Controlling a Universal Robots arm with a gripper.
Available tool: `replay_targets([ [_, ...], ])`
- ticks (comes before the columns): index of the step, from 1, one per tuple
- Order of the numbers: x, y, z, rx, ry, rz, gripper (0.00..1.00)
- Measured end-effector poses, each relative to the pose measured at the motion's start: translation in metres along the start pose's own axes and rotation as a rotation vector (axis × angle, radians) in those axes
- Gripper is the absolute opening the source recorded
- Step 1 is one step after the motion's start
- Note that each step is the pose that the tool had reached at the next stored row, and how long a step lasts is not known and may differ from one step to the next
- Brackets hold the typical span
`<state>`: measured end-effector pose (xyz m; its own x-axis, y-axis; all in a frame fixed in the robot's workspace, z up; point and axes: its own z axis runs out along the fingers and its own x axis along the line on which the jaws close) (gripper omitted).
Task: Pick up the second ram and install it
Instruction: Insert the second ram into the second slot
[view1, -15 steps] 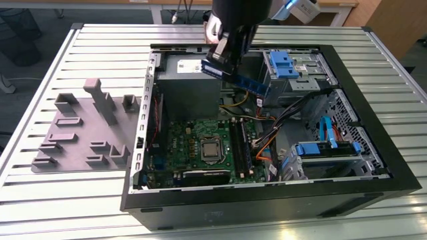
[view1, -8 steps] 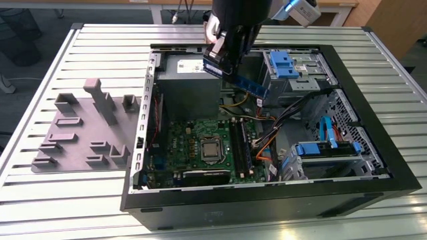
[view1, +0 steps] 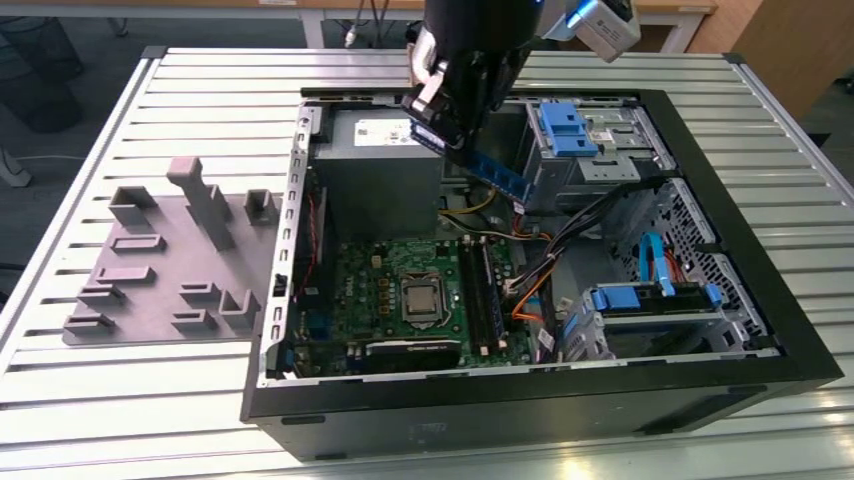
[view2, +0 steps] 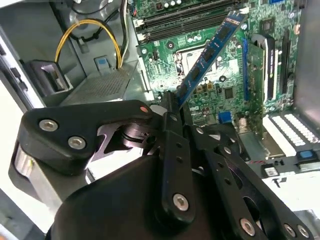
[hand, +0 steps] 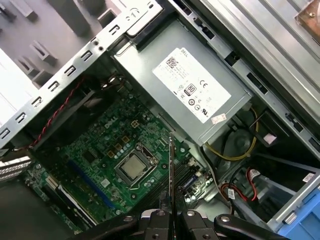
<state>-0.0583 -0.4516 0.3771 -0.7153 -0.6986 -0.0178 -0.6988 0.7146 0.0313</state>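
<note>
Gripping the thin blue-green second ram stick (view1: 483, 168) near its middle, the black hand (view2: 172, 107) hangs at the exterior view's upper centre. Judged from here, seating it well means keeping its edge parallel to the long black motherboard slots (view1: 478, 290) and pressing evenly.

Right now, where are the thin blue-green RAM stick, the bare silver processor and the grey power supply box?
thin blue-green RAM stick (view2: 210, 52), second wrist view, mid-length on its chip face
bare silver processor (hand: 132, 167), first wrist view, centre of lid
grey power supply box (view1: 380, 165), exterior view, top face
</note>
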Motion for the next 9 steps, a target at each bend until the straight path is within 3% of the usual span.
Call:
replay_targets([
  [9, -0.001, 0.0009, 0.0017, 0.0025, -0.0032, 0.116, 0.14],
])
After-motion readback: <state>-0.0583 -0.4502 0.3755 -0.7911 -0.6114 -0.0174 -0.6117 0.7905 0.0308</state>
